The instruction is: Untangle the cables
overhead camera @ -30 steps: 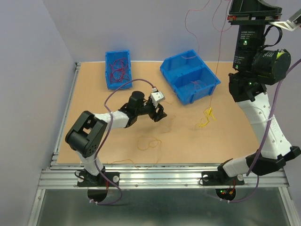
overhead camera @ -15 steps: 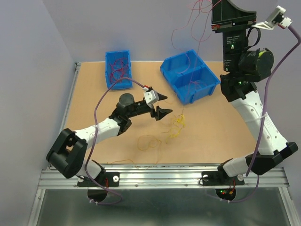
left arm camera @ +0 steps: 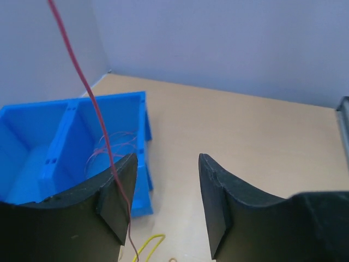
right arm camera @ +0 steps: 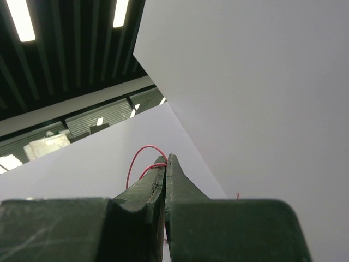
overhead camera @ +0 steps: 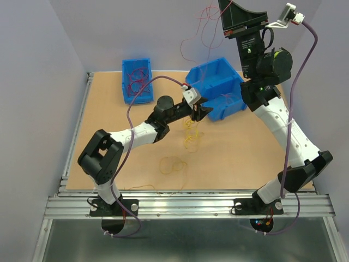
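Note:
My right gripper (right arm camera: 166, 158) is raised high at the top of the overhead view (overhead camera: 223, 5), shut on a thin red cable (right arm camera: 143, 160). That cable (overhead camera: 203, 33) hangs down in curls to my left gripper (overhead camera: 204, 109). In the left wrist view the left gripper (left arm camera: 166, 180) is open, and the red cable (left arm camera: 95, 109) runs down along the inner face of its left finger (left arm camera: 117, 202). A yellow cable tangle (overhead camera: 191, 136) sits just below that gripper, and one strand (left arm camera: 148, 244) shows between the fingers. An orange cable loop (overhead camera: 173, 165) lies on the table.
A small blue bin (overhead camera: 136, 82) with red cables stands at the back left. A larger two-compartment blue bin (overhead camera: 226, 82) sits right behind the left gripper, with fine red cables (left arm camera: 112, 150) in one compartment. A metal rail (overhead camera: 191, 204) runs along the near edge.
The right arm swung left with the red cable, dragging the yellow tangle leftward. The left arm reached forward to the big bin, and its jaws narrowed slightly around the hanging cable.

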Motion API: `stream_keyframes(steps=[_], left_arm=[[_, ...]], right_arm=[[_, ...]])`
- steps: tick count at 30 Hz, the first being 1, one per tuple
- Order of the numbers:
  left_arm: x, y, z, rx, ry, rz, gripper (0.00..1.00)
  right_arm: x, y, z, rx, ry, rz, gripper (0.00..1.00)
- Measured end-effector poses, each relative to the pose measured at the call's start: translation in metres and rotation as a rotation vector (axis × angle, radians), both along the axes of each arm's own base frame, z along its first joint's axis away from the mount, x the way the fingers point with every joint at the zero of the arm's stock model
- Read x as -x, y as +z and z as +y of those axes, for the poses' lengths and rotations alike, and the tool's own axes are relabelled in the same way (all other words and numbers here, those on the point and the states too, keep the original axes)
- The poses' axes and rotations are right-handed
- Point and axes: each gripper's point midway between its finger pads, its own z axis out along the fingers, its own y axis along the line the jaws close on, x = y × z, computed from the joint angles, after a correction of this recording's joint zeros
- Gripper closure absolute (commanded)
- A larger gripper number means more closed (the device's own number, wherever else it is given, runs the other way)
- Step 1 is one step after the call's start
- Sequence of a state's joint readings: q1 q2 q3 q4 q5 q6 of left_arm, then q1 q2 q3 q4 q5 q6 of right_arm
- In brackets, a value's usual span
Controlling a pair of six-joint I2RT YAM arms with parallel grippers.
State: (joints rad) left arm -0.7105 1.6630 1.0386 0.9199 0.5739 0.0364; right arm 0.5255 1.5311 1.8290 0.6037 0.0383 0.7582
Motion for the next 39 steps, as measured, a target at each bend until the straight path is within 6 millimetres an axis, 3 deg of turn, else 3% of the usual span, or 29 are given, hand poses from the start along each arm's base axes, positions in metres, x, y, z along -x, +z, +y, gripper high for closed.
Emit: stream_keyframes(steps=[2, 5, 7, 8, 9, 16, 20, 26, 32, 35, 39], left_arm=[[-0.024, -0.016, 0.002, -0.023, 0.106, 0.021, 0.38], [-0.043, -0.033, 0.013, -0.055, 0.226, 0.027, 0.38], [-0.05, -0.035, 0.02, -0.057, 0.274, 0.024, 0.51], [-0.053, -0.035, 0.022, -0.058, 0.293, 0.022, 0.65], [-0.054, -0.035, 0.023, -0.056, 0.303, 0.026, 0.7], [-0.058, -0.038, 0.022, -0.061, 0.313, 0.025, 0.72], [-0.073, -0.056, 0.014, -0.101, 0.333, 0.052, 0.84], [-0.086, -0.113, 0.017, -0.229, 0.377, 0.099, 0.84], [-0.093, -0.147, 0.019, -0.299, 0.408, 0.149, 0.86], [-0.098, -0.161, 0.026, -0.335, 0.442, 0.178, 0.87], [-0.106, -0.16, 0.037, -0.333, 0.491, 0.194, 0.87]], right_arm=[[0.0, -0.001, 0.004, 0.002, 0.01, 0.002, 0.99], [0.004, 0.002, 0.007, 0.001, 0.023, -0.006, 0.99], [0.008, 0.006, 0.008, -0.005, 0.03, -0.016, 0.99], [0.011, 0.009, 0.007, -0.009, 0.032, -0.022, 1.0], [0.013, 0.011, 0.007, -0.011, 0.034, -0.026, 0.99], [0.024, 0.029, 0.0, -0.04, 0.036, -0.061, 0.99], [0.031, 0.047, -0.008, -0.079, 0.028, -0.086, 0.99], [0.044, 0.085, -0.03, -0.16, -0.018, -0.134, 0.99], [0.065, 0.118, -0.072, -0.277, -0.138, -0.173, 0.99], [0.072, 0.12, -0.085, -0.291, -0.19, -0.176, 1.0], [0.066, 0.098, -0.091, -0.258, -0.258, -0.121, 0.99]])
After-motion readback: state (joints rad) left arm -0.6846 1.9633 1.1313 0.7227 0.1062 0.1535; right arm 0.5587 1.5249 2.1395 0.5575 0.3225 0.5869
